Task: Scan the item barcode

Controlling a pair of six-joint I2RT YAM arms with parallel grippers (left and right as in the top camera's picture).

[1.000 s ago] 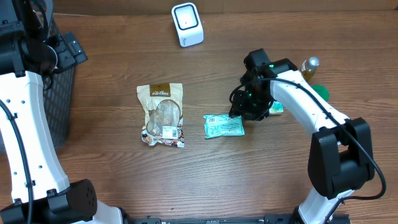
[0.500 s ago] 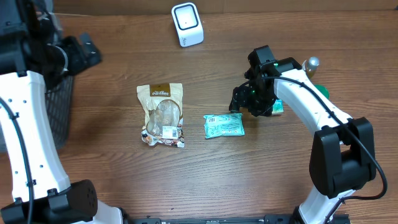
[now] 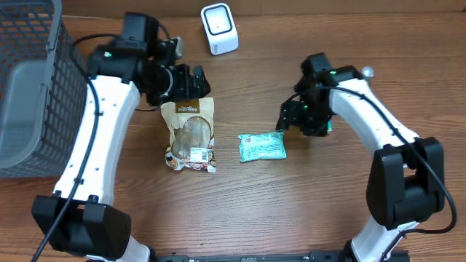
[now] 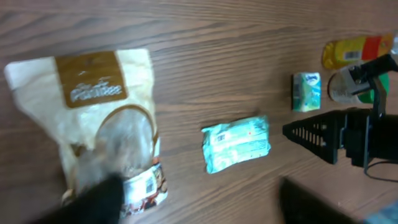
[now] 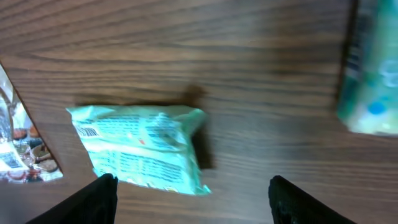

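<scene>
Left arm (image 3: 109,98) swung in above one snack pouch (image 3: 191,137), one green packet (image 3: 262,147) alongside, both arms' jaws spread, holding nothing

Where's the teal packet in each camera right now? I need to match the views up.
Overhead: teal packet lies just right of centre on the table, lower left of the right arm's wrist.
Left wrist: teal packet sits near the middle, slightly low.
Right wrist: teal packet fills the lower left.
Shared landmark: the tan snack pouch, left of the packet in all three; whole in the left wrist view, only a printed corner in the right wrist view.
</scene>
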